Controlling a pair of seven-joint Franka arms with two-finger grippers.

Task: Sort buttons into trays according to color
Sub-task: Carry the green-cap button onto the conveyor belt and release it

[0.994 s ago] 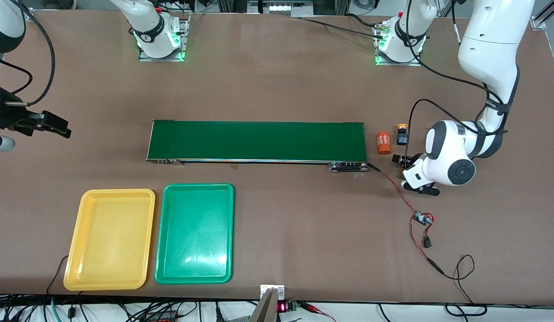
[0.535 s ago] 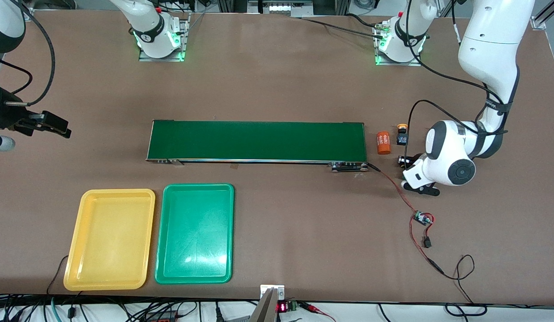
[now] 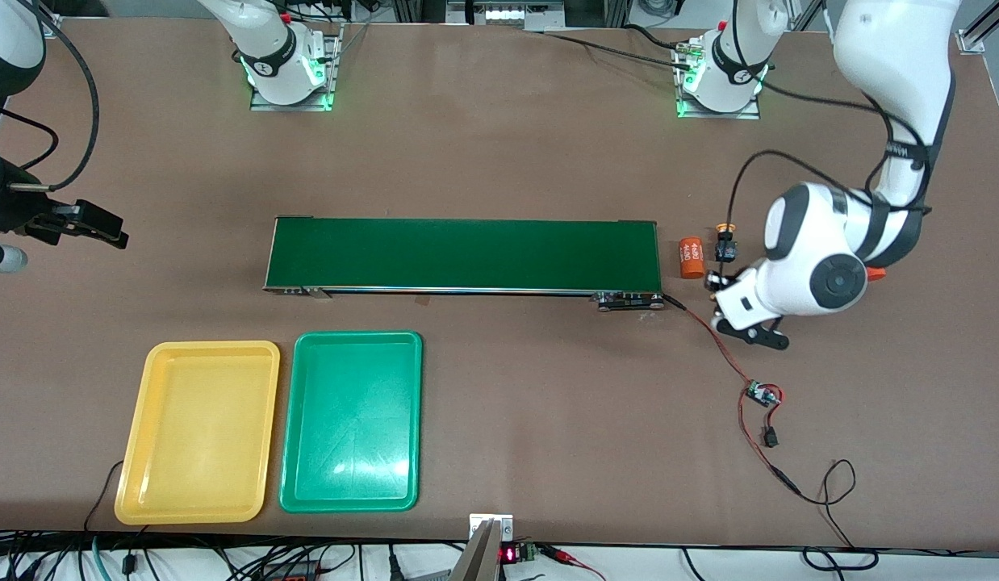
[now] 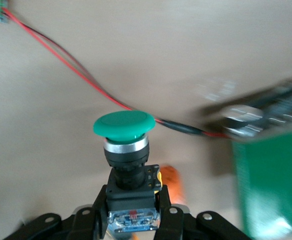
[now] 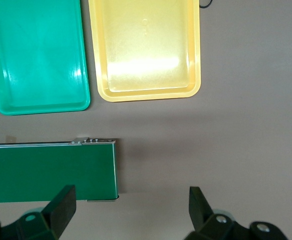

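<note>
My left pincer [image 4: 132, 220] clamped on black body of green button [image 4: 124, 125], cap up, lifted off desk [image 3: 499, 145] at left arm's end, over spot beside conveyor belt [image 3: 463, 254]. Yellow-orange button [image 3: 725, 243] and orange cylinder [image 3: 691, 257] sit on desk just beside. Right pincer [image 5: 130, 205] wide apart, empty, waiting above belt's other end. Step: pick done, carry starting. Next: bring button to bare desk, not either tray [image 3: 199, 431]; release low.

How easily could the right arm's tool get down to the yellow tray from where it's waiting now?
Probably yes. The right tool waits open off the conveyor belt's end, and the yellow tray lies empty at the right arm's end of the table, with nothing over it. The green tray sits beside it.
</note>
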